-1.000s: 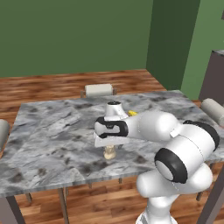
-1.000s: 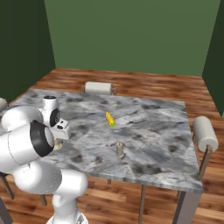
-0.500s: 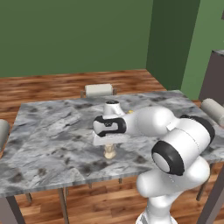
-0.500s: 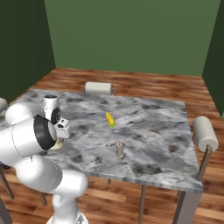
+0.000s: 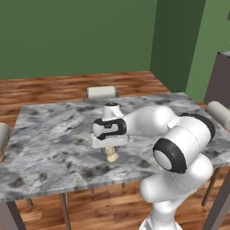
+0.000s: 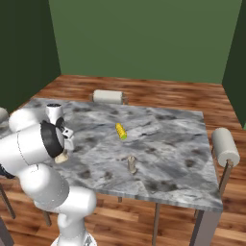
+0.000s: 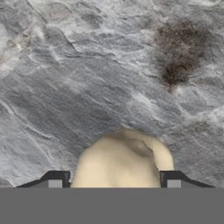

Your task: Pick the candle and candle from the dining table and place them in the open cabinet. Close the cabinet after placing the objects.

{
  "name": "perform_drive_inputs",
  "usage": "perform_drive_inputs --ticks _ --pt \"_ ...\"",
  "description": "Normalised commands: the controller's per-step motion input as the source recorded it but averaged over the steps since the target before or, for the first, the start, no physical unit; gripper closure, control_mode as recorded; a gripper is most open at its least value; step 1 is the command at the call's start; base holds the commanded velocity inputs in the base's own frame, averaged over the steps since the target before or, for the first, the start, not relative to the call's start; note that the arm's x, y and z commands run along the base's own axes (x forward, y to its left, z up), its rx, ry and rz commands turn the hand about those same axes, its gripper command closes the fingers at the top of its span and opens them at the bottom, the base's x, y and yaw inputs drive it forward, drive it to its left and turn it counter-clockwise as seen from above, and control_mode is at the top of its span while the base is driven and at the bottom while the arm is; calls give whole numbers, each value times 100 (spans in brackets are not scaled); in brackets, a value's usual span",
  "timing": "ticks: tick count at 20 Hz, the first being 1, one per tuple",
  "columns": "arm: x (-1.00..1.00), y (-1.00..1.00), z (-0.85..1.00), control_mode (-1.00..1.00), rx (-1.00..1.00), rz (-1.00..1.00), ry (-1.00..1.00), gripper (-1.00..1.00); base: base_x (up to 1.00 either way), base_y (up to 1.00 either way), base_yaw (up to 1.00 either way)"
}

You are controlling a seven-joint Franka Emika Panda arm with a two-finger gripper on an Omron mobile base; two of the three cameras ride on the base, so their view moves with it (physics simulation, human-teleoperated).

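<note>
Left base view has the gripper (image 5: 110, 150) low over the cream candle (image 5: 112, 156) on the dining table (image 5: 49, 134), and in the hand view its fingertips (image 7: 54, 178) flank the candle (contact unclear), so squeeze centred before lifting.

cream candle (image 5: 112, 155) tilted and greyish-tan candle (image 6: 131, 164) upright, apart on marbled dining table (image 6: 173, 158).

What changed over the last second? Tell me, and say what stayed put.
Very little moved. The gripper stays low over the cream candle, its fingertips on either side, and the arm's elbow has shifted a little. Whether the candle is clamped yet is unclear. The slim candle, the corn cob and the table are unchanged.
</note>
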Motion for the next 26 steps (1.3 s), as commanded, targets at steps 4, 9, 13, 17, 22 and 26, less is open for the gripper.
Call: perform_drive_inputs --ticks 4,9,13,17,22,26 --pt "-30 -8 -6 -100 0 0 0 100 0 0 0" --pt "-19 -7 -1 -100 0 0 0 100 0 0 0" --pt "-24 -6 10 -100 3 0 -4 100 0 0 0" --pt "-26 -4 41 -100 5 -2 -15 100 0 0 0" --pt "-14 -18 70 -100 6 -8 -15 100 0 0 0" --pt "-23 -42 76 -100 11 -14 -12 100 0 0 0"
